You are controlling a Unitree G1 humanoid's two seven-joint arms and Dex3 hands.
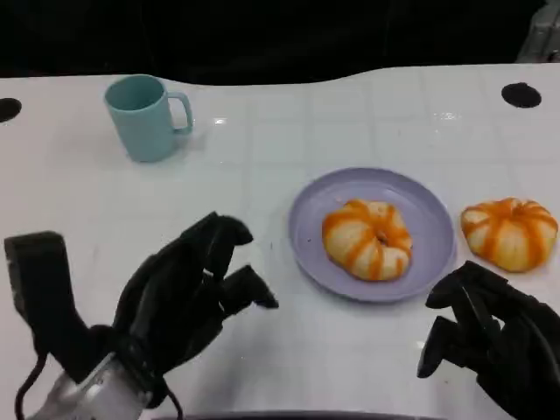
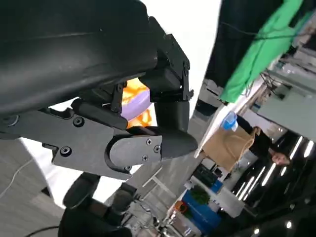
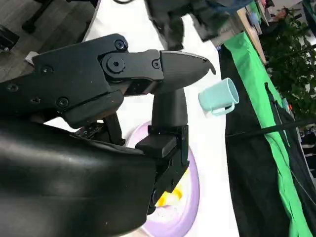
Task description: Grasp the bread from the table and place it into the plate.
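One orange-and-white striped bread (image 1: 367, 239) lies in the lavender plate (image 1: 306, 219) at the table's middle right. A second striped bread (image 1: 510, 232) sits on the bare table just right of the plate. My left hand (image 1: 179, 302) hovers low at the front left, well apart from the plate, fingers nearly closed and holding nothing. My right hand (image 1: 486, 337) hangs at the front right, just in front of the plate's near rim, fingers loosely bent and empty. The left wrist view catches a bit of bread (image 2: 134, 96) and plate (image 2: 136, 106) behind the fingers (image 2: 148, 145). The right wrist view shows the plate (image 3: 190, 195) past my fingers (image 3: 170, 106).
A teal mug (image 1: 144, 116) stands at the back left, and shows in the right wrist view as well (image 3: 219, 97). Two dark round holes (image 1: 521, 94) mark the white table's far corners. A person (image 2: 269, 148) stands away from the table in a room with green cloth.
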